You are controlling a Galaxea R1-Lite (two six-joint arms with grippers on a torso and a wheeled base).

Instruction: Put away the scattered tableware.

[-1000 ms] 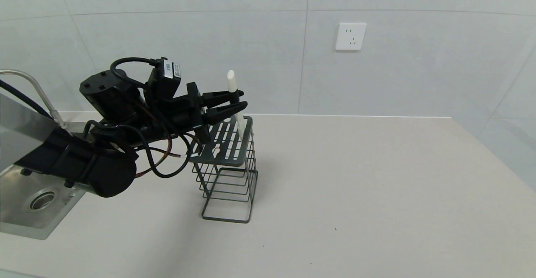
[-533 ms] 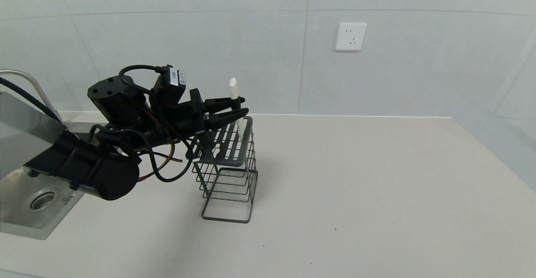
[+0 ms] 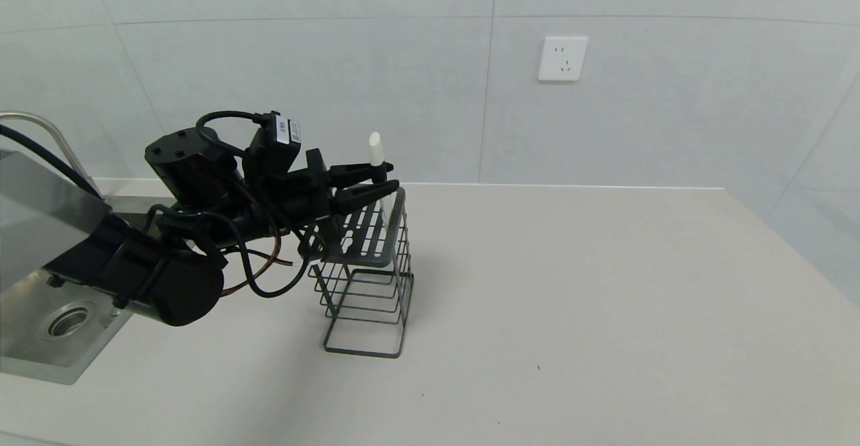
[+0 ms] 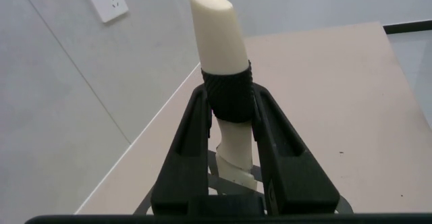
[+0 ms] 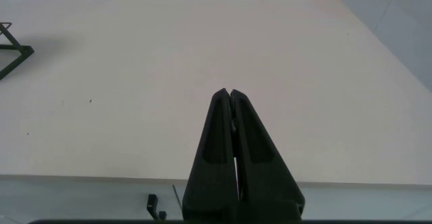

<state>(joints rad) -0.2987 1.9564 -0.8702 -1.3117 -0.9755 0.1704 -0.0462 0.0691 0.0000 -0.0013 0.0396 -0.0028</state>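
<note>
**Cream utensil upright in the left jaws above the rack**

Cream in colour, the one utensil [image 3: 375, 149] stands with its long axis close to vertical, leaning only a little. Its slant-cut end points up toward 12 o'clock and its lower end points down toward 6 o'clock, at the rack [image 3: 366, 285]. The left gripper [image 3: 376, 181] comes in from 9 o'clock, and its jaws are clamped on the utensil's shaft part-way down, so a length of cream shows above them and a shorter length below. In the left wrist view the utensil [image 4: 217, 28] rises between the two black jaws of the left gripper [image 4: 228, 99].

The lower end sits at the far right corner of the rack's slotted top plate. Whether it has entered a slot or only touches the plate cannot be told.

One rack stands upright on the desk [image 3: 605, 298], at about 9 o'clock from the desk's middle: a dark wire frame with a grey slotted plate on top.

The right gripper [image 5: 230, 99] hangs over bare desk, well apart from the rack, its jaws pressed together with nothing between them.

One sink [image 3: 40, 338] lies at 8 o'clock by the desk's edge, with one tap [image 3: 60, 144] above it. One white socket [image 3: 563, 58] sits on the wall at about 1 o'clock.
</note>
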